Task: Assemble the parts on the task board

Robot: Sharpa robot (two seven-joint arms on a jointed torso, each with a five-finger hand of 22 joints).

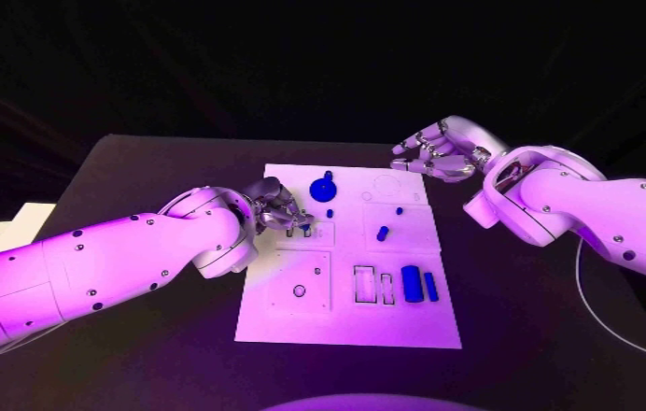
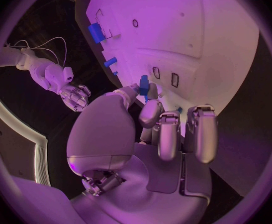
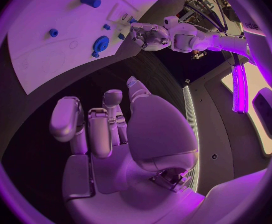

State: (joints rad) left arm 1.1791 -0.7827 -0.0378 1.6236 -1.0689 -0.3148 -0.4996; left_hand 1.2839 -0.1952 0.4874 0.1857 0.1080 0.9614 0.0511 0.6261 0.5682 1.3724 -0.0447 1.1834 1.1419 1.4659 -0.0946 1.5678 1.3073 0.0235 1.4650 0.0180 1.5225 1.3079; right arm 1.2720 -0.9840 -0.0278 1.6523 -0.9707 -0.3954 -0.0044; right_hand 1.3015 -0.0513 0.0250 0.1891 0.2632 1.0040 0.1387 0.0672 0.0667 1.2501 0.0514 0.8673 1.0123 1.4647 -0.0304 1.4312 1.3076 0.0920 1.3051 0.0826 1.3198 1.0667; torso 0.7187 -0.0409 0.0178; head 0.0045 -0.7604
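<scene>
The white task board (image 1: pixel 347 322) lies in the middle of the table. My left hand (image 1: pixel 276 207) is over its left edge and pinches a small blue part (image 2: pixel 143 87) between thumb and a finger. My right hand (image 1: pixel 438 154) hovers off the board's far right corner, fingers loosely bent and apart, holding nothing. On the board are a blue round disc (image 1: pixel 323 187), two small blue pegs (image 1: pixel 330 213) (image 1: pixel 399 211), a short blue cylinder (image 1: pixel 383 233), a wide blue block (image 1: pixel 411 283) and a narrow blue bar (image 1: pixel 431 287).
Two rectangular slots (image 1: pixel 365 283) sit left of the blue block, and a small round hole (image 1: pixel 299 290) is in the near left panel. Black table (image 1: pixel 148 168) surrounds the board. A pale strip (image 1: pixel 21 219) lies off the table's left edge.
</scene>
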